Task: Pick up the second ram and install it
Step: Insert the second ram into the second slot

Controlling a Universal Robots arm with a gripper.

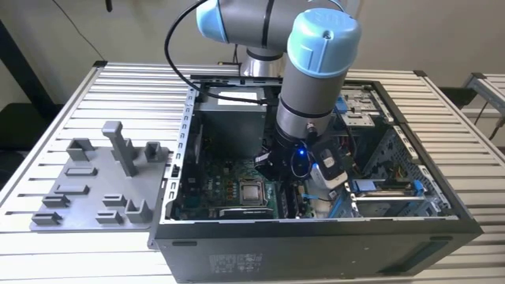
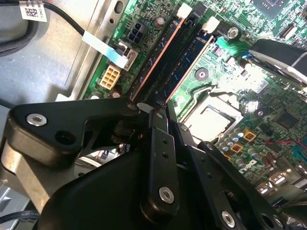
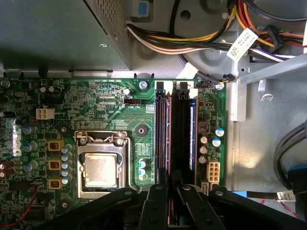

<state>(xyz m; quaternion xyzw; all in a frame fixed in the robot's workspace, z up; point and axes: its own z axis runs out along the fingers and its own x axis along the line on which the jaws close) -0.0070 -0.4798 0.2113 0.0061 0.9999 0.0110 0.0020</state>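
First wrist view: the slim dark memory stick (image 3: 164,139) appears to stand edge-up among the long black motherboard slots (image 3: 180,139). Its long axis runs straight away from the black gripper (image 3: 172,191) at its near end. Whether the jaws are clenched on it cannot be told.

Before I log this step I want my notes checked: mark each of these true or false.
1. The arm reaches down into the open computer case. True.
2. The grey tray lies on the exterior view's right of the case. False: it lies on the exterior view's left.
3. A cooler covers the CPU socket. False: the socket is uncovered and its bare metal top shows.
4. In the first wrist view the jaws hang over the near end of the long memory slots. True.
5. The case stands on a smooth wooden desk. False: it stands on a table of pale metal slats.
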